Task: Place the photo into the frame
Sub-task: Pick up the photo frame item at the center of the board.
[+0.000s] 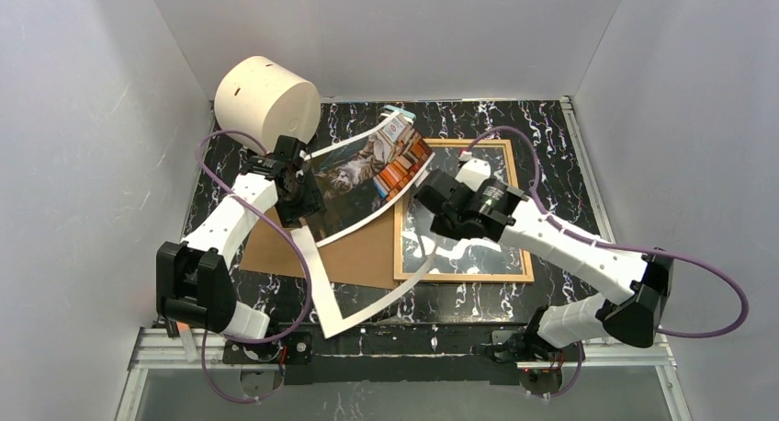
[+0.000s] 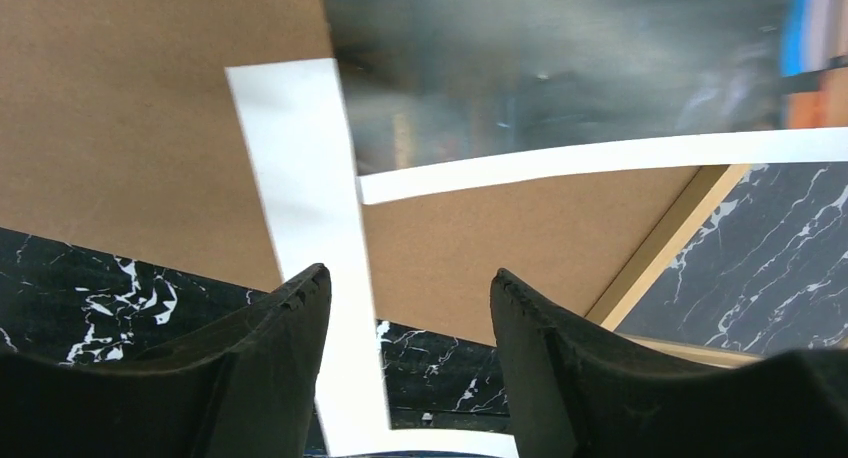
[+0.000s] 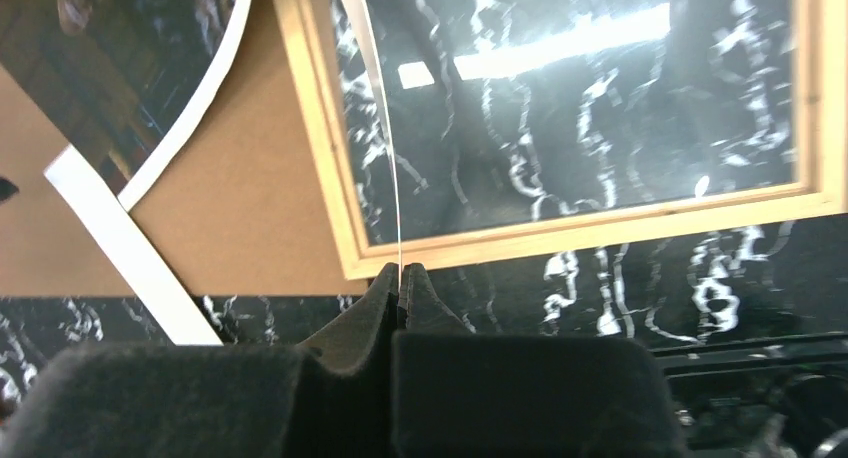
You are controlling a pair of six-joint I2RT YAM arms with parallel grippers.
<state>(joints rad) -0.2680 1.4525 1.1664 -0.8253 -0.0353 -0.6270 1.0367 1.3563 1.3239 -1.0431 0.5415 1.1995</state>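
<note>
White panels wall in a black, white-veined marble surface (image 1: pixel 570 164). At its back left corner a cream cylinder (image 1: pixel 266 99) lies on its side, touching the left arm's wrist.

The frame (image 1: pixel 487 277) lies flat at centre right, with marble showing through its glazing. A plain brown backing board (image 1: pixel 358 256) lies just left of it, its right edge along the frame's left rail. A white mat sheet (image 1: pixel 317 292) crosses the board. Its near strip lifts off the surface toward the right arm.

The photo (image 1: pixel 367 177) is outside the frame. It is tilted and raised above the board and mat, and its far right corner reaches over the frame's upper left corner.

Left arm: reaching forward and inward. Its left tool (image 1: pixel 308 205) is released at the photo's left edge. The jaws stand apart above the mat strip with nothing between them.

Right arm: folded across the frame, a purple cable (image 1: pixel 716 301) looping behind it. Its right tool (image 1: pixel 421 189) is clenched on a thin white sheet seen edge-on, apparently the mat's right strip.
</note>
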